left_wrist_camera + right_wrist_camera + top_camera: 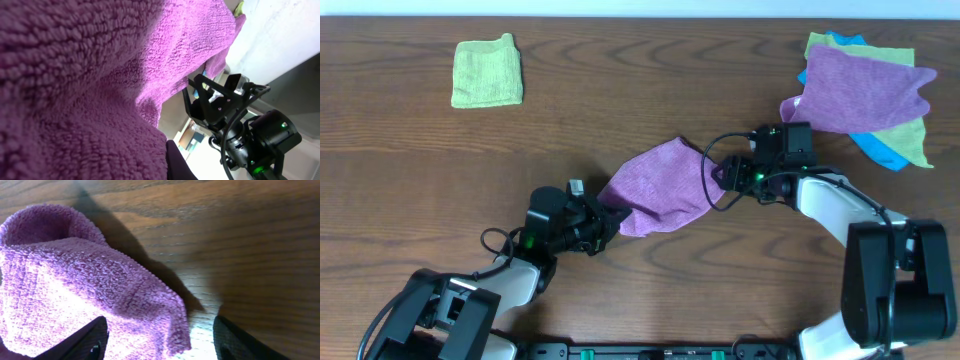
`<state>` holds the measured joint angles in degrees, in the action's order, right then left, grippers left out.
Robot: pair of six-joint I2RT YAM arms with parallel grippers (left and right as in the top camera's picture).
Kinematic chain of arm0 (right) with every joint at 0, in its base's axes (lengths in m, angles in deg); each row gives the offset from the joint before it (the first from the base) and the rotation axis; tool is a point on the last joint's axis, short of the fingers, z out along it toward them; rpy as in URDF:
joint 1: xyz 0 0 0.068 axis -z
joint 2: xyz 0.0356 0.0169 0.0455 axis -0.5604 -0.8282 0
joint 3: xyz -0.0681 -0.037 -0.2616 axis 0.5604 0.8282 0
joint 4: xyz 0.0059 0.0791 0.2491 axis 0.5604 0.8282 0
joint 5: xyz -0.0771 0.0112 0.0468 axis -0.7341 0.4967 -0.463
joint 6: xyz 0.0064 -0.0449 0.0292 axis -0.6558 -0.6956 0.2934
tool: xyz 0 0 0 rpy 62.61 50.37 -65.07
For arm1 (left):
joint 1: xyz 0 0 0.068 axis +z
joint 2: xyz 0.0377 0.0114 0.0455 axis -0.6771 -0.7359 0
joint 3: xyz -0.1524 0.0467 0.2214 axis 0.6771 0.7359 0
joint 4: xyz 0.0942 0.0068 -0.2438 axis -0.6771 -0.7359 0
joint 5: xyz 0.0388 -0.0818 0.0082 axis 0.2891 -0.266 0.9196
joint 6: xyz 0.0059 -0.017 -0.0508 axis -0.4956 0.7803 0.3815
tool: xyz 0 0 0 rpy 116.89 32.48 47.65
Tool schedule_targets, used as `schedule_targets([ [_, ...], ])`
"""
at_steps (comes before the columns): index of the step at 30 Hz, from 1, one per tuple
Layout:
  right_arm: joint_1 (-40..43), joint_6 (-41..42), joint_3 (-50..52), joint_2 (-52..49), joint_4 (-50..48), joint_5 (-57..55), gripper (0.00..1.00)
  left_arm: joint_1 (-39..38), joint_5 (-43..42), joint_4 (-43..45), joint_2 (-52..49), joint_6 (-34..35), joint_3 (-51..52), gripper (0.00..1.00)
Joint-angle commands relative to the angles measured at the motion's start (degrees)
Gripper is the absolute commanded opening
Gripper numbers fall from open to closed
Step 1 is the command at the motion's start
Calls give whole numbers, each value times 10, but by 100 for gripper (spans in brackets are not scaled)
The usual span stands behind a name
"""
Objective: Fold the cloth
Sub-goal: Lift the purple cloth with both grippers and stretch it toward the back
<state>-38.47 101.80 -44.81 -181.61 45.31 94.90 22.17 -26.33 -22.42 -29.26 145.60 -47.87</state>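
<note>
The cloth [660, 185], lilac-purple terry, lies bunched at the middle of the table between my two grippers. My left gripper [610, 215] is shut on its lower-left end. In the left wrist view the cloth [75, 75] fills most of the frame, one dark finger [176, 165] shows beside it, and the right gripper [215, 100] faces me beyond. My right gripper [720, 172] is at the cloth's right end. In the right wrist view its fingers [85, 342] stand wide apart astride a corner of the cloth [90, 290], and the right gripper [160, 340] is open.
A folded lime-green cloth [487, 72] lies at the back left. At the back right is a pile: another purple cloth [865, 90] over a green one [915, 140] and a blue one [875, 150]. The table [620, 80] is dark wood.
</note>
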Motion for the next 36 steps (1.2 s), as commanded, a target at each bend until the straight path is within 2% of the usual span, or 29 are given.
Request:
schedule_targets([
  [1, -14, 17, 7, -17, 7, 9, 67, 3, -9, 2, -3, 0, -11, 6],
  [3, -20, 16, 7, -17, 5, 8, 65, 3, -14, 2, -3, 0, -11, 6],
  [5, -22, 16, 7, -18, 5, 2, 57, 3, -15, 2, -3, 0, -11, 6],
  [8, -23, 16, 7, -18, 5, -5, 34, 3, -15, 2, -3, 0, -11, 6],
  [9, -23, 16, 7, -18, 5, -10, 20, 4, -15, 2, -3, 0, -11, 6],
  [11, -23, 16, 7, -18, 5, -20, 5, 11, -20, 2, -3, 0, -11, 6],
  [12, -23, 16, 7, -18, 4, -24, 1, 17, -24, 2, -3, 0, -11, 6],
  [19, -22, 16, -2, -1, 3, -2, 1, 81, -77, 2, -3, 0, -19, 6],
  [23, -23, 21, -7, 61, 11, 22, 1, 110, -110, 2, -3, 0, -55, 6],
  [28, -28, 33, -8, 161, 15, 22, 2, 123, -114, -2, -3, 0, -121, 6],
  [32, -29, 47, -13, 214, 9, 19, 2, 130, -111, -62, -3, -22, -180, 6],
  [36, -30, 48, -33, 223, 6, 16, 1, 136, -100, -120, -7, -60, -233, 6],
])
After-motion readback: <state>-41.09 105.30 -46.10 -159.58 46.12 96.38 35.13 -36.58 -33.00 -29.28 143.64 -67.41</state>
